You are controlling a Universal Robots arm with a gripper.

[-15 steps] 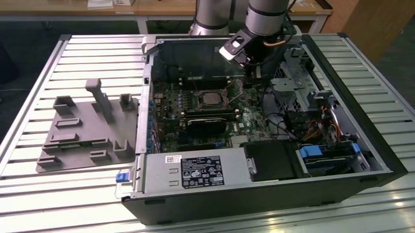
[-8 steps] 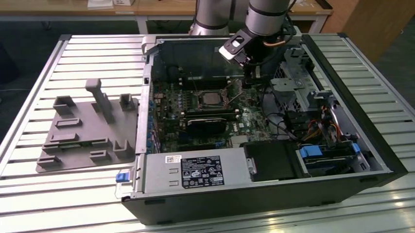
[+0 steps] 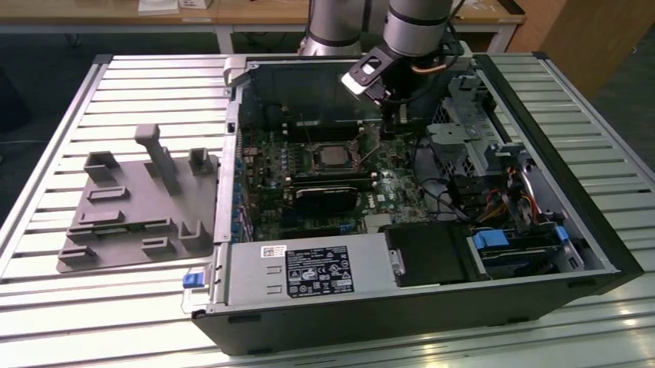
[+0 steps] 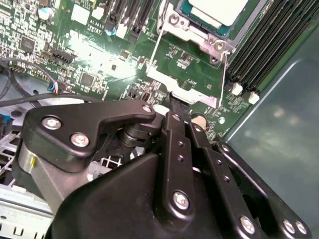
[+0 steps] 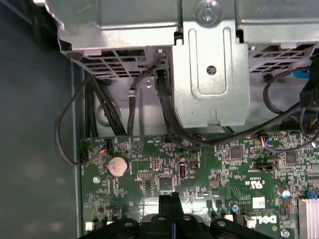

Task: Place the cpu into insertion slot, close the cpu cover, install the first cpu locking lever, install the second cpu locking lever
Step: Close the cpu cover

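Note:
The cpu (image 3: 330, 156) (image 4: 217, 9), a pale silver square, lies in the insertion slot (image 4: 174, 21) on the green board. The cpu cover (image 4: 185, 79), a thin silvery frame with a big window, is swung up off the slot, and green board shows through its window. In the exterior view the cover (image 3: 370, 138) stands tilted between the slot and my gripper (image 3: 392, 121). My gripper (image 4: 177, 105) (image 5: 172, 198) has its black fingers shut together, tips touching the cover's free edge tab. Nothing is held between them.
The open computer case's far wall (image 3: 307, 88) stands behind the board. A black block (image 3: 327, 201) lies beside the slot. A metal drive cage (image 3: 465, 142) (image 5: 209, 74) with black cables (image 5: 164, 112) rises close beside my arm. Long black memory slots (image 4: 259, 55) flank the socket. A grey fixture plate (image 3: 133, 207) lies outside the case.

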